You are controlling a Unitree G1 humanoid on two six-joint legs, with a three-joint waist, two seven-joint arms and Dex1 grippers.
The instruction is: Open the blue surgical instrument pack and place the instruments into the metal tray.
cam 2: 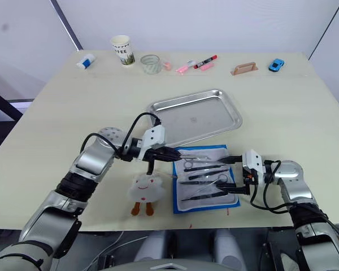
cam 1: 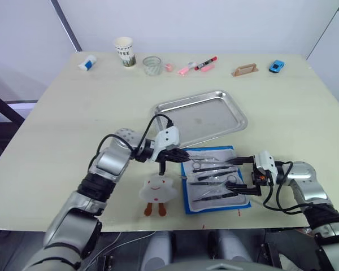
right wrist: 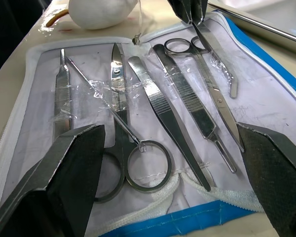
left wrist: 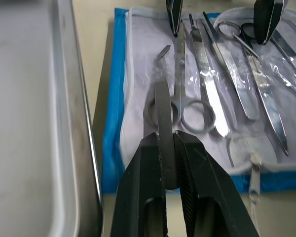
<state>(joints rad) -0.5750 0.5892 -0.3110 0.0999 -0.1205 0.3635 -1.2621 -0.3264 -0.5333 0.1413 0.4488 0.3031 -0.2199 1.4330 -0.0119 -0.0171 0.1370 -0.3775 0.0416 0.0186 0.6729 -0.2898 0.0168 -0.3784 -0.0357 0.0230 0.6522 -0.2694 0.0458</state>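
The blue surgical instrument pack lies open near the table's front edge, its whitish lining up. Several silvery instruments lie side by side in it, among them ring-handled scissors. My left gripper is at the pack's left far corner, shut on a flat metal instrument whose bent tip reaches over the lining. At the pack's right edge my right gripper is open, its fingers spread wide around the instruments' ends and touching none. Just beyond the pack sits the metal tray, with nothing in it.
A white plush toy lies left of the pack and right of my left forearm. Along the far edge stand a paper cup, a glass, markers, a wooden block, a blue toy car and a small white and blue item.
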